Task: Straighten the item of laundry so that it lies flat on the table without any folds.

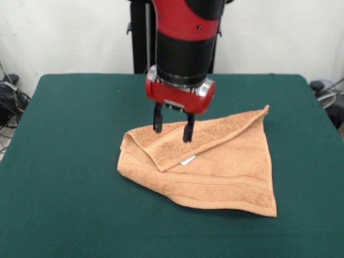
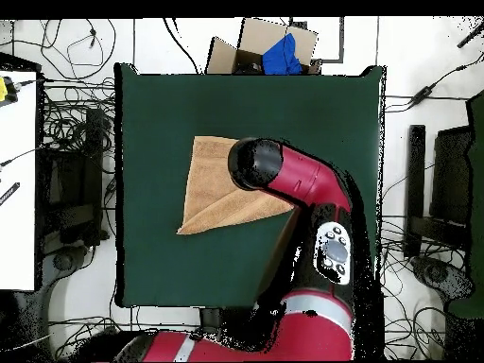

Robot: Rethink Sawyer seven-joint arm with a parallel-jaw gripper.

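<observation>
My pincer [image 1: 172,129] hangs over the towel [image 1: 215,172], fingers [image 1: 157,123] apart, tips at the upper edge of a folded-over flap. They do not touch the cloth. Towel lies near the middle of the green surface [image 1: 64,161], folded into a rough four-sided shape, one corner pointing to 2 o'clock in the front view. Small white tag [image 1: 187,160] shows just under the flap.

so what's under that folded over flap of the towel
The flap lies on the towel's lower layer. A small white tag pokes out beneath its edge. Anything further under is covered. The open gripper hovers over it.
</observation>
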